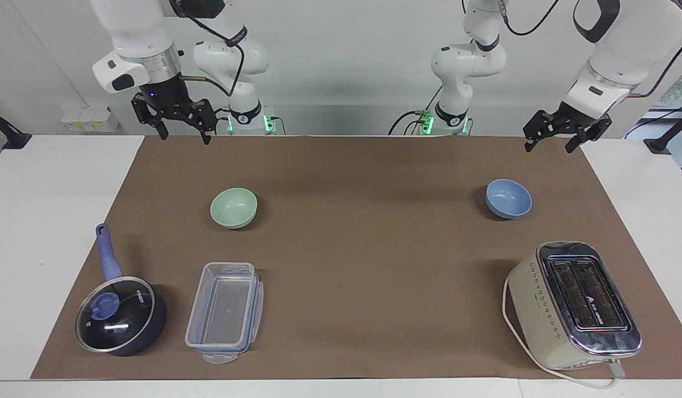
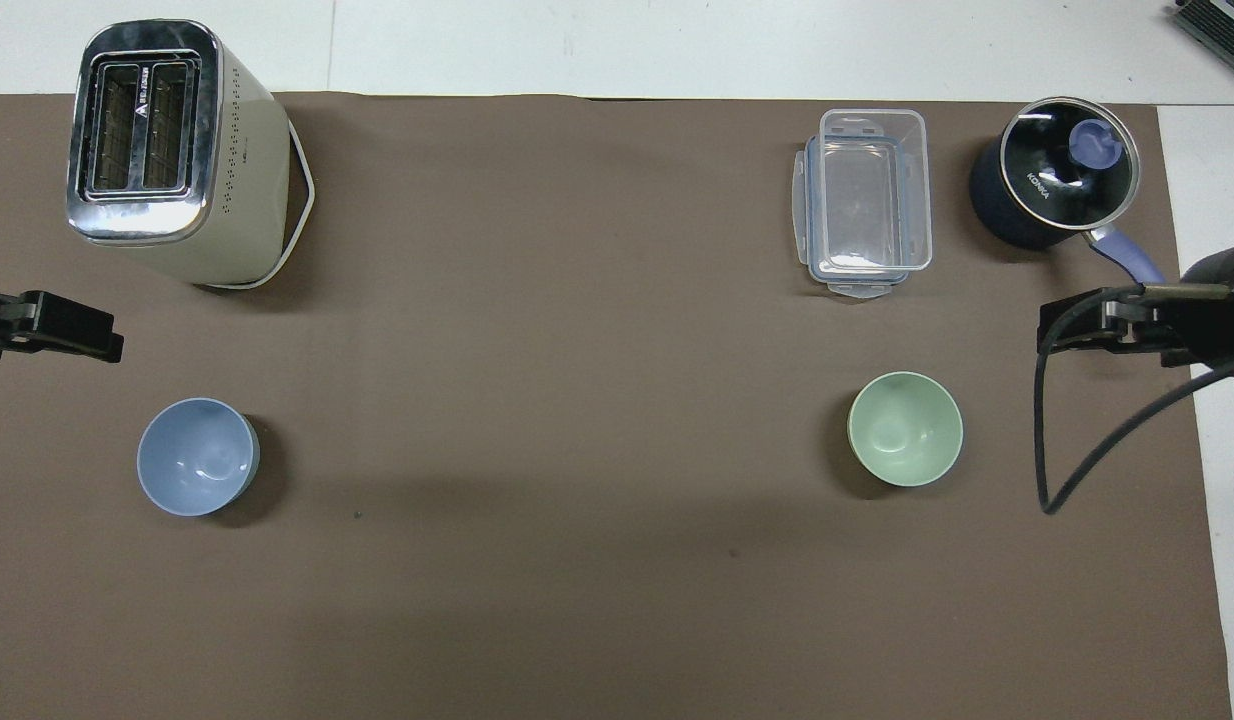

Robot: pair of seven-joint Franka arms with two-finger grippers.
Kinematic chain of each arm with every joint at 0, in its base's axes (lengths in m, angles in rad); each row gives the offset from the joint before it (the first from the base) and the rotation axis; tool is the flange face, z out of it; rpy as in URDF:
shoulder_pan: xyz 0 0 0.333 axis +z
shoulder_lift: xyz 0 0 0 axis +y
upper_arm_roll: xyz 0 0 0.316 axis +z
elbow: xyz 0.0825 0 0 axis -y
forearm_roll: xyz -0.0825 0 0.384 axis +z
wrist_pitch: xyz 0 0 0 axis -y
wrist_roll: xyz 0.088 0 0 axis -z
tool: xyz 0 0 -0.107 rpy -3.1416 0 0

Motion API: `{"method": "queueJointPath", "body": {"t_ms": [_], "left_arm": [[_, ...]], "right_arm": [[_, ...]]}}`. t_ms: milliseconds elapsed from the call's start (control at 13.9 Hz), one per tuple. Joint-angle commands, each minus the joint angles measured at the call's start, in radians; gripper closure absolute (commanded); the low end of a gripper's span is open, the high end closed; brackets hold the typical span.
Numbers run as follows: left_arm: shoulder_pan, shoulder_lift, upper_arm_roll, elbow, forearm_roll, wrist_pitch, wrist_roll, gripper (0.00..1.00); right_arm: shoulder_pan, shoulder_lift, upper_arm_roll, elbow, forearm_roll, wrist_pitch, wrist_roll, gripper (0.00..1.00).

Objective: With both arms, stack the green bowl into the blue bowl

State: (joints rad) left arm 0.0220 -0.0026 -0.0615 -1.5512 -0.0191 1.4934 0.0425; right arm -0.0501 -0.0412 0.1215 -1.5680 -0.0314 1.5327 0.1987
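Green bowl (image 1: 234, 207), blue bowl (image 1: 508, 198) apart; both tools released; saucepan handle (image 2: 1127, 253) partly hidden.

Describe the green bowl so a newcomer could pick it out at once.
Start at the brown mat and go to the right arm's end. There the green bowl sits upright and empty, nearer the robots than the clear plastic container. It is pale mint, unlike the same-sized blue bowl at the left arm's end.

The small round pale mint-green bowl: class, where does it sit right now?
The small round pale mint-green bowl sits upright on the brown mat toward the right arm's end of the table, nearer to the robots than the clear plastic lidded container, touching nothing.
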Motion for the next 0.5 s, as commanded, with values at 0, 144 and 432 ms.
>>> {"method": "queueJointPath", "body": {"t_ms": [0, 144, 432], "left_arm": [[0.001, -0.017, 0.000, -0.016, 0.015, -0.015, -0.013, 0.00], [0.001, -0.017, 0.002, -0.016, 0.014, -0.008, -0.016, 0.00], [0.001, -0.023, 0.002, -0.032, 0.013, -0.002, -0.016, 0.00]], "right_arm": [[-0.008, -0.009, 0.006, -0.007, -0.004, -0.011, 0.016, 0.00], [-0.008, -0.009, 0.006, -0.007, -0.004, -0.011, 0.016, 0.00], [-0.010, -0.009, 0.006, -0.007, -0.004, -0.011, 0.015, 0.00]]}}
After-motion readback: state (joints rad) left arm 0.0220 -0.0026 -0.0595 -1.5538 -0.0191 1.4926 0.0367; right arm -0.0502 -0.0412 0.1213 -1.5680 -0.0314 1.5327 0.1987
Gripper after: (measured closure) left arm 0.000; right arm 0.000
